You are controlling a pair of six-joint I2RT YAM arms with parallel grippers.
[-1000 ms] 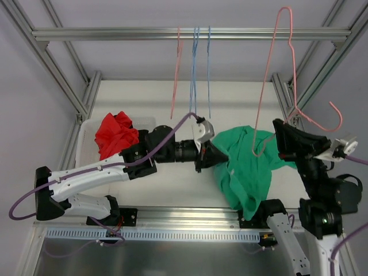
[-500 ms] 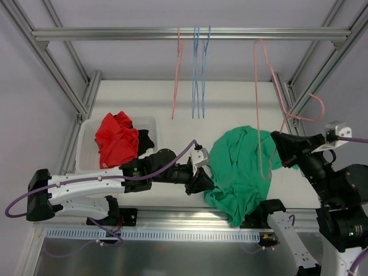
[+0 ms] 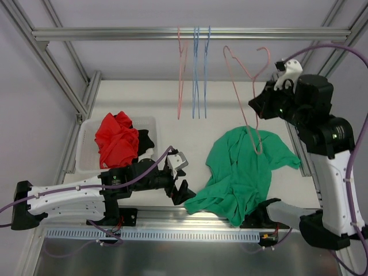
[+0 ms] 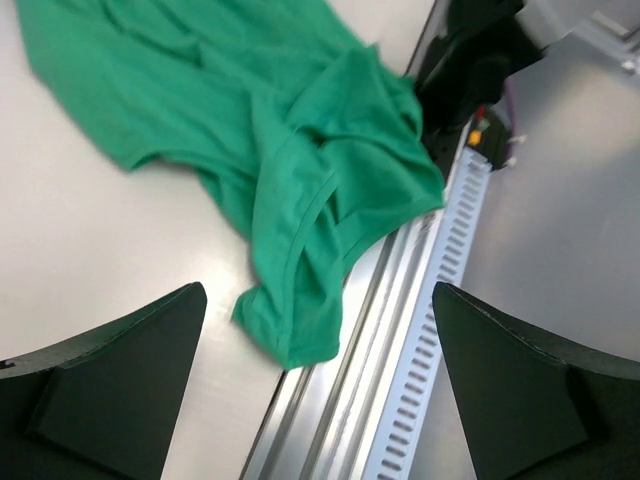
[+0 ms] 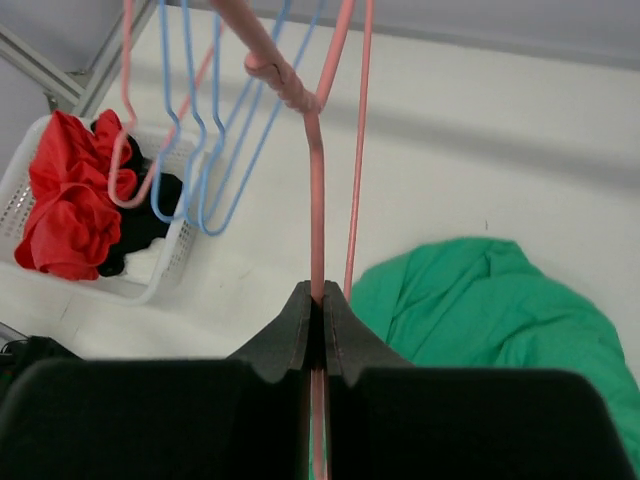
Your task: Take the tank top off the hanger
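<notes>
The green tank top (image 3: 244, 172) lies crumpled on the table, its near corner draped to the front rail (image 4: 300, 150). My left gripper (image 3: 181, 176) is open just left of that corner, nothing between its fingers (image 4: 318, 300). My right gripper (image 3: 260, 106) is shut on the thin pink hanger (image 3: 244, 75), raised high at the right, and the wire passes between the pads (image 5: 317, 295). The hanger's (image 5: 316, 200) lower end hangs over the top's (image 5: 500, 300) upper part. Whether they touch I cannot tell.
A white basket (image 3: 86, 167) with red and black clothes sits at the left (image 5: 150, 290). One pink and two blue hangers (image 3: 195, 75) hang from the overhead rail (image 3: 115, 34). An aluminium frame rail (image 4: 400, 330) runs along the table's near edge.
My left gripper opened, let go of the tank top and drew back toward the near left. My right arm swung the hanger down and leftward. The tank top dropped on the table.
</notes>
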